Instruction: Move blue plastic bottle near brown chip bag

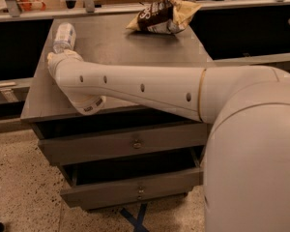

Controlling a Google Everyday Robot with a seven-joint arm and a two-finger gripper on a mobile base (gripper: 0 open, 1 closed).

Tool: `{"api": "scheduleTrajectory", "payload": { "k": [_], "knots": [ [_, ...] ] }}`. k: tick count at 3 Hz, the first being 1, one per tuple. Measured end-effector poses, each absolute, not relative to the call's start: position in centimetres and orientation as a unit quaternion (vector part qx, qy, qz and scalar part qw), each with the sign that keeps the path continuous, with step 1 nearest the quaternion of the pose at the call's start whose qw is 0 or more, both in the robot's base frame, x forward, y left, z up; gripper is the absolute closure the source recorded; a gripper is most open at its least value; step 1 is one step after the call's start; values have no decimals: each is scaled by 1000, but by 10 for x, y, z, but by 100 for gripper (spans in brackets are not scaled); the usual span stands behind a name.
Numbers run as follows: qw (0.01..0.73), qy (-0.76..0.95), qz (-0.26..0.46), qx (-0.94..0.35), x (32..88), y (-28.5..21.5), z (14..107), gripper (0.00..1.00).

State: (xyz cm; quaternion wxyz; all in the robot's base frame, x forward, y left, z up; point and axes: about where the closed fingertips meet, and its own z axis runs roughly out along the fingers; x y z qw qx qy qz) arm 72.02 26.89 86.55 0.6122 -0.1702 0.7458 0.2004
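The blue plastic bottle (64, 36) lies on its side at the far left of the dark table (135, 47). The brown chip bag (162, 16) lies at the table's far edge, right of centre, well apart from the bottle. My white arm reaches from the lower right across the table's front. My gripper (55, 57) is at the arm's far left end, right at the near end of the bottle, and is mostly hidden behind the wrist.
The table has two drawers (130, 144) below its top, both pulled out. A shelf rail (135, 6) runs behind the table. My white base (253, 168) fills the lower right. Speckled floor lies in front.
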Motion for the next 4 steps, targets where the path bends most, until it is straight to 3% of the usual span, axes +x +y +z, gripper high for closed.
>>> {"api": "scheduleTrajectory", "payload": {
  "k": [1,4],
  "knots": [
    [605,748,203,-182,720,272,864,79],
    [601,755,189,-185,726,267,862,9]
  ]
}}
